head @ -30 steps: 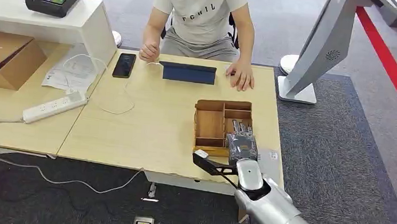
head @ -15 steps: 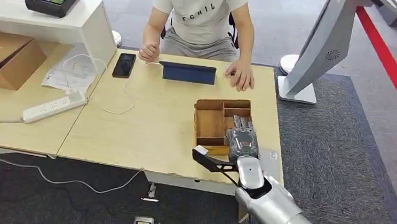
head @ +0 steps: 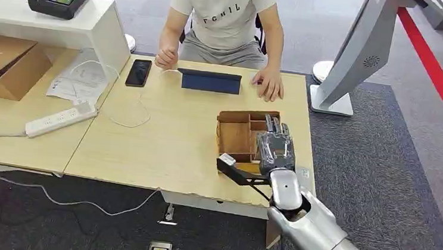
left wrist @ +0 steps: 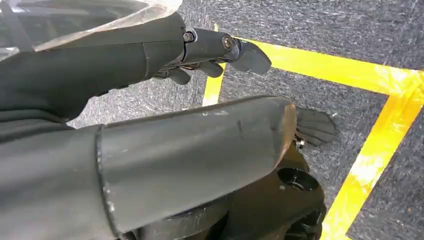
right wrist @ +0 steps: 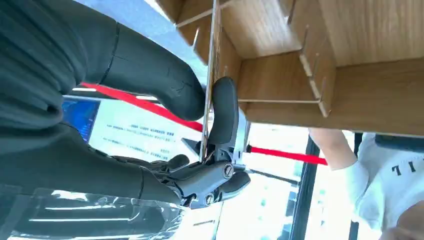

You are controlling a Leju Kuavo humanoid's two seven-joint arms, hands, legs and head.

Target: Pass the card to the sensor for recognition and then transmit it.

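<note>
From the head view, the right hand [head: 275, 148] hovered over the right-hand compartments of the wooden organizer [head: 237, 139], which sat on the worktop [head: 164, 138] toward its right edge. Beyond the organizer, at the worktop's far edge, lay a dark blue tablet-like device [head: 210, 81], with a person [head: 224, 18] seated behind it, one palm flat just right of the device. A black phone [head: 138, 72] lay left of the device, and a white power strip [head: 61, 119] lay well to the organizer's left.

In the left wrist view, the left hand [left wrist: 200, 50] hung over grey carpet [left wrist: 325, 30] marked with yellow tape [left wrist: 370, 150], its fingers loosely curled and holding nothing.

In the right wrist view, the right hand [right wrist: 200, 125] pinched a thin card [right wrist: 210, 75], seen edge-on, between thumb [right wrist: 150, 75] and a finger [right wrist: 223, 110]; the card stood right at the organizer's [right wrist: 310, 55] wooden dividers, though whether it touched them was hard to tell.
</note>
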